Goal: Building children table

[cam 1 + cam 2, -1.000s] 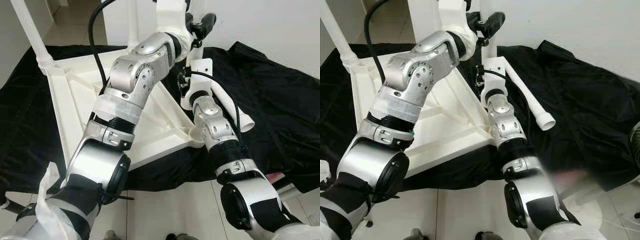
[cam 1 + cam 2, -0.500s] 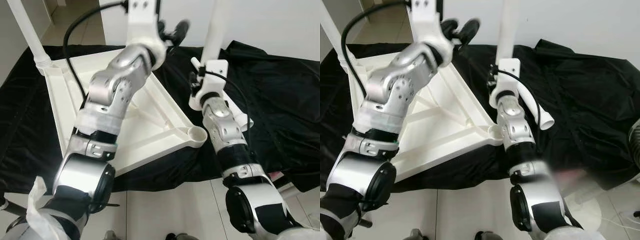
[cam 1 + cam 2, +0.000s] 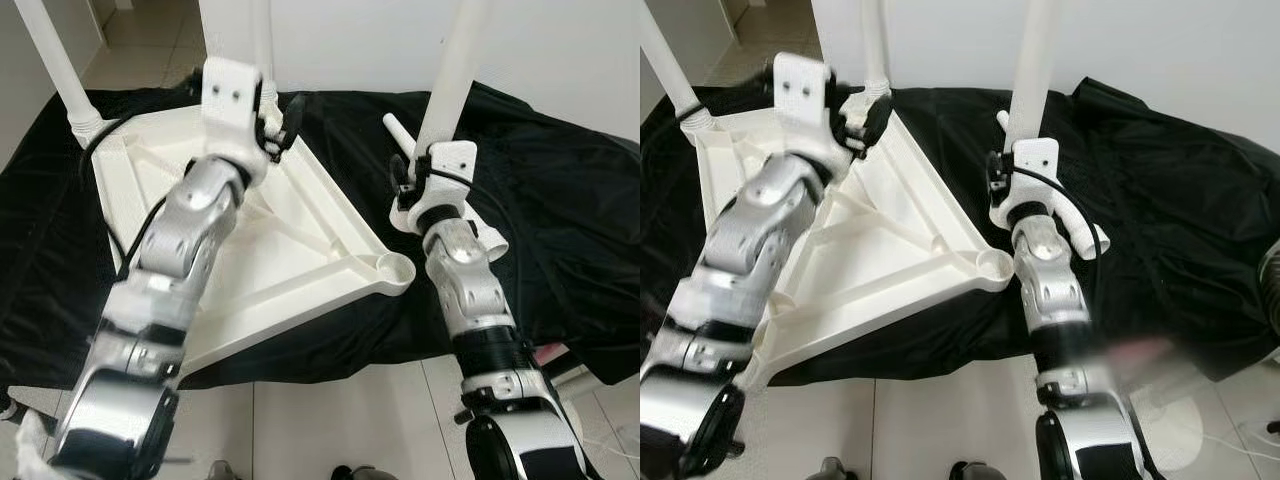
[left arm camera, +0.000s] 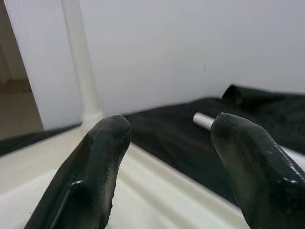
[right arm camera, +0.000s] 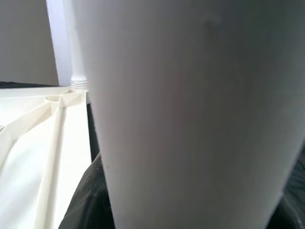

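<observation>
Since a second ago the left arm has swung left and drawn back and down over the upturned tabletop (image 3: pixel 290 250), and the right arm has moved a nearly upright white leg (image 3: pixel 452 75) to the right. Nearest lies pale floor (image 3: pixel 330 420), then a black cloth (image 3: pixel 560 230) spread over it, with the white tabletop lying underside up on the cloth, its ribs showing. At its near corner an open round socket (image 3: pixel 397 268) holds nothing. Just beyond that corner the right gripper (image 3: pixel 425 180) holds the upright leg by its lower part, the jaws closed round it as far as the head views show; the right wrist view shows the leg's white surface (image 5: pixel 190 119) close up. A spare leg (image 3: pixel 1075 232) lies flat on the cloth behind the right wrist, its open end toward the robot. Farther on, the left gripper (image 4: pixel 167 157) hovers over the tabletop's far edge with jaws wide apart and holding nothing; its fingers (image 4: pixel 90 176) frame the cloth and the tip of the lying leg. At the far corners two legs already stand fitted: one at the left corner (image 3: pixel 55 60), one at the back (image 3: pixel 263 50), close behind the left gripper.
</observation>
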{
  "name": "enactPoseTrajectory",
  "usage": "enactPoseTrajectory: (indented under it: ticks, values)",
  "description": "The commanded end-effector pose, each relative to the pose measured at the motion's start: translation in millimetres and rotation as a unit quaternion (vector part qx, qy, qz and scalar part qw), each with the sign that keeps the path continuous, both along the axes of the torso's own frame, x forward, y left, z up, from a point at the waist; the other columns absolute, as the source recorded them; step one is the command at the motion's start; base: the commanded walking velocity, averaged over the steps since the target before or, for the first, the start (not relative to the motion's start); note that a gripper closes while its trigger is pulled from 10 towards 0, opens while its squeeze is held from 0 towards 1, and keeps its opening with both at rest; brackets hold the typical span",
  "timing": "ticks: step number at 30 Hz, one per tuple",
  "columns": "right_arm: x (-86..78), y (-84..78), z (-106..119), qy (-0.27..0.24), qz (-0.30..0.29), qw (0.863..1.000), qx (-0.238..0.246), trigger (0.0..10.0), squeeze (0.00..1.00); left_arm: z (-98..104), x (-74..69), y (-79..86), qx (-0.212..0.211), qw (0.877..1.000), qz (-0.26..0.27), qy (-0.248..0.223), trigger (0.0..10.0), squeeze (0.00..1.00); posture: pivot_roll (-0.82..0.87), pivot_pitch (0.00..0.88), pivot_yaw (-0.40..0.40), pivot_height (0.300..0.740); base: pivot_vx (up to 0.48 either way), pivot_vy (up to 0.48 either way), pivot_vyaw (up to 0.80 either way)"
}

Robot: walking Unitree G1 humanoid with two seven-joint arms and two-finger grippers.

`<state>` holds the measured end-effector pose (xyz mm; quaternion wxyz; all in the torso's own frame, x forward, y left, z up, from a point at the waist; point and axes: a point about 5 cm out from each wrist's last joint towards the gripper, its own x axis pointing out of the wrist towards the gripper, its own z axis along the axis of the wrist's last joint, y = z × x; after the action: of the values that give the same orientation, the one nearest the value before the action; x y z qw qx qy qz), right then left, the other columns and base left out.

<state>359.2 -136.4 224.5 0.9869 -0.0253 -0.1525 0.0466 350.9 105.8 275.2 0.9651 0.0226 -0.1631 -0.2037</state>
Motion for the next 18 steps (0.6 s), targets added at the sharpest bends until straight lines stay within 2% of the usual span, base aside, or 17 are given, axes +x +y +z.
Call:
enactPoseTrajectory:
  ticks: [1,3,4,6,11,12,13,14,15,18]
  values:
    - [-5.1,0.4,2.4,-0.013,0.012,1.0,0.002,10.0,0.0,-1.7,-14.2,-14.6,0.057,0.986,-0.155,-0.018,10.0,0.0,-0.04,0.098,-0.018,0.74,0.0,0.0,0.0]
    - [-7.2,-0.5,0.7,-0.013,0.015,1.0,0.001,10.0,0.0,-6.7,-15.9,-12.9,0.059,0.985,-0.163,-0.01,10.0,0.0,-0.04,0.098,-0.018,0.74,0.0,0.0,0.0]
    - [-13.1,-2.0,-3.8,-0.013,0.026,1.0,0.0,10.0,0.0,-22.3,-22.6,-9.6,0.087,0.98,-0.179,-0.003,10.0,0.0,-0.04,0.101,-0.019,0.74,0.0,0.0,0.0]
    - [-16.7,-2.2,-6.2,-0.014,0.035,0.999,-0.002,10.0,0.0,-32.0,-28.5,-9.3,0.105,0.975,-0.194,0.003,10.0,0.0,-0.04,0.103,-0.019,0.74,0.0,0.0,0.0]
    - [-20.2,-2.4,-8.7,-0.013,0.044,0.999,-0.004,10.0,0.0,-39.9,-35.0,-9.7,0.114,0.97,-0.212,0.014,10.0,0.0,-0.04,0.104,-0.019,0.74,0.0,0.0,0.0]
    - [-22.6,-2.5,-10.2,-0.014,0.051,0.999,-0.005,10.0,0.0,-44.6,-38.6,-9.7,0.118,0.968,-0.221,0.022,10.0,0.0,-0.04,0.107,-0.02,0.74,0.0,0.0,0.0]
    - [-27.3,-2.0,-15.0,-0.014,0.066,0.998,-0.01,10.0,0.0,-54.6,-48.2,-12.2,0.129,0.958,-0.252,0.039,10.0,0.0,-0.04,0.107,-0.018,0.74,0.0,0.0,0.0]
    - [-27.3,-2.0,-15.0,-0.014,0.066,0.998,-0.01,10.0,0.0,-54.6,-48.2,-12.2,0.129,0.958,-0.252,0.039,10.0,0.0,-0.04,0.107,-0.018,0.74,0.0,0.0,0.0]
    - [-30.6,-1.6,-19.4,-0.014,0.077,0.997,-0.01,10.0,0.0,-61.1,-57.6,-16.3,0.132,0.947,-0.286,0.057,10.0,0.0,-0.04,0.108,-0.017,0.74,0.0,0.0,0.0]
    - [-31.4,-1.5,-20.8,-0.014,0.079,0.997,-0.01,10.0,0.0,-61.9,-60.6,-17.6,0.133,0.944,-0.295,0.058,10.0,0.0,-0.04,0.109,-0.016,0.74,0.0,0.0,0.0]
